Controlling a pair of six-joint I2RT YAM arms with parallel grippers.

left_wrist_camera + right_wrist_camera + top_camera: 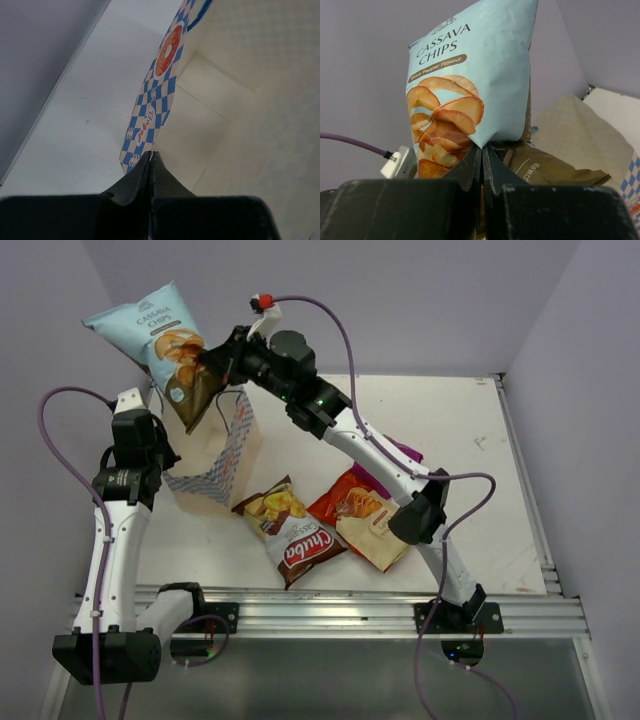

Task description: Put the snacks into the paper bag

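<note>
My right gripper (212, 362) is shut on the lower corner of the light blue chip bag (150, 330) and holds it in the air above the paper bag (228, 445). In the right wrist view, the packet (470, 65) rises from my shut right gripper (482, 148). My left gripper (170, 462) is shut on the paper bag's near wall. In the left wrist view it (151, 156) pinches the zigzag edge (155, 100), with the cream inside (225, 100) open to the right. The brown-and-dark-red chip bag (292, 532) and the red-and-cream chip bag (365, 515) lie on the table. The purple packet (407, 452) is mostly hidden behind my right arm.
The white table (470, 460) ends at walls at the back and both sides. A metal rail (330, 605) runs along the near edge. My right arm's forearm (380, 455) reaches over the packets on the table. A purple cable (340, 330) loops above it.
</note>
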